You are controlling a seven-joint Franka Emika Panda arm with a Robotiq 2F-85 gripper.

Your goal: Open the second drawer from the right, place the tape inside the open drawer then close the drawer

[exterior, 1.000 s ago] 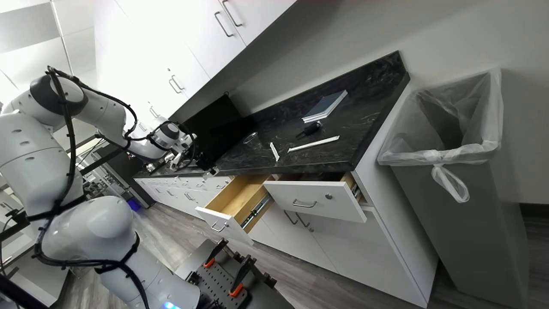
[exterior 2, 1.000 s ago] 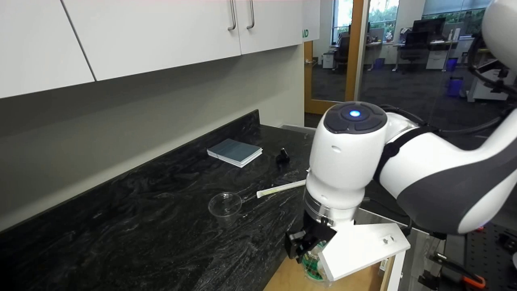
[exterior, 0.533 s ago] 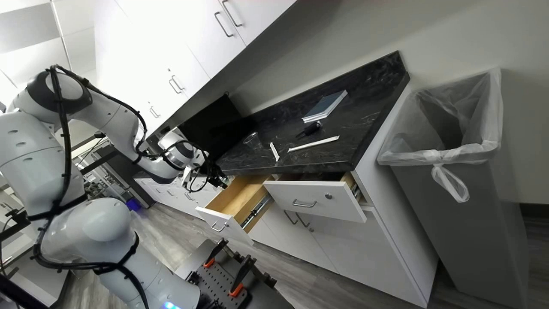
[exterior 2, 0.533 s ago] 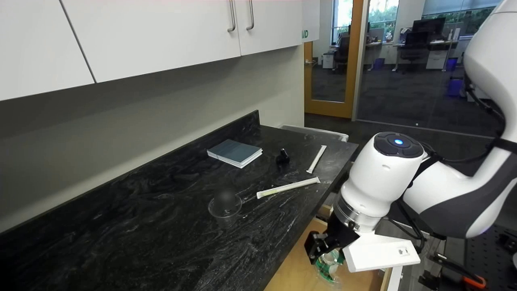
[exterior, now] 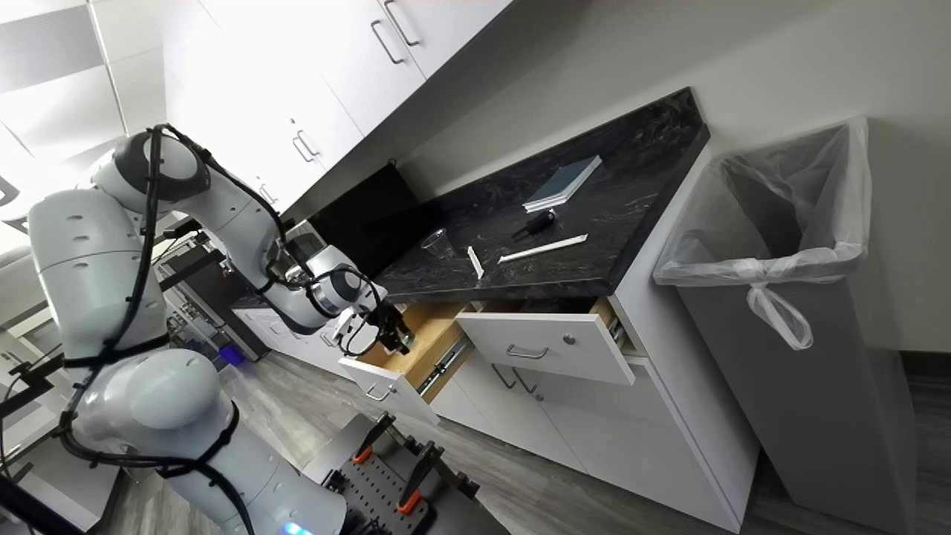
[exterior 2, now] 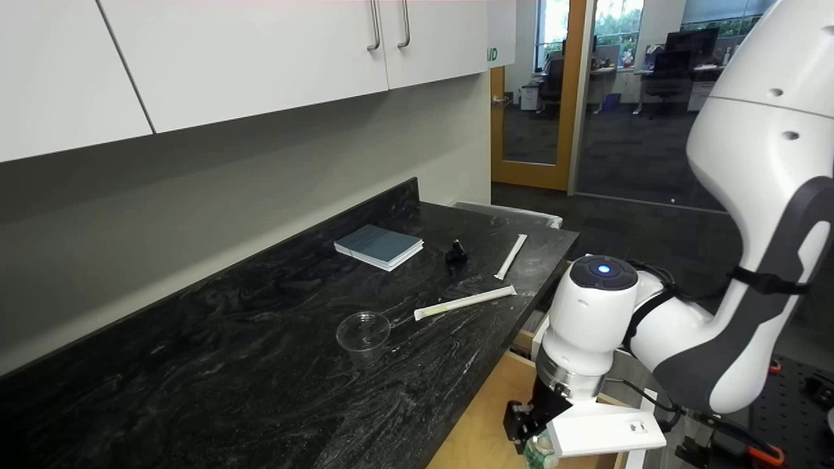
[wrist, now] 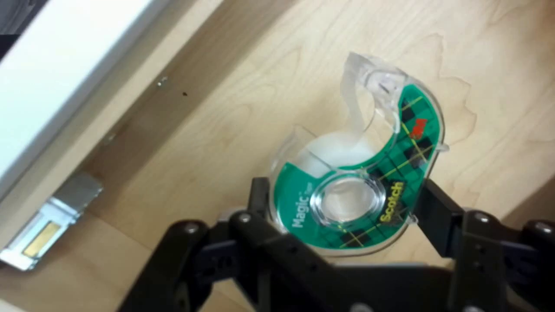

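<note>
The tape is a clear dispenser with a green plaid label [wrist: 392, 167]. My gripper [wrist: 347, 203] is shut on it, one finger on each side. The tape also shows in an exterior view [exterior 2: 539, 451], below the gripper [exterior 2: 518, 433]. The second drawer from the right [exterior: 410, 399] stands pulled out, with a flat white front and a light tan wooden box. In an exterior view, my gripper [exterior: 401, 343] is at this drawer's opening. The wrist view shows the drawer's bare wooden floor [wrist: 243, 130] behind the tape. I cannot tell whether the tape touches the floor.
A wider white drawer [exterior: 550, 342] to the right is partly open. The black countertop edge [exterior 2: 469, 407] runs beside the gripper. On it are a clear cup [exterior 2: 363, 332], books [exterior 2: 379, 245], a black object [exterior 2: 456, 253] and wrapped straws [exterior 2: 466, 302]. A lined bin [exterior: 773, 357] stands at the end.
My gripper has moved down with the tape, from about counter height to the open drawer. The arm has also swung outward, uncovering the counter's end. The drawers have not moved.
</note>
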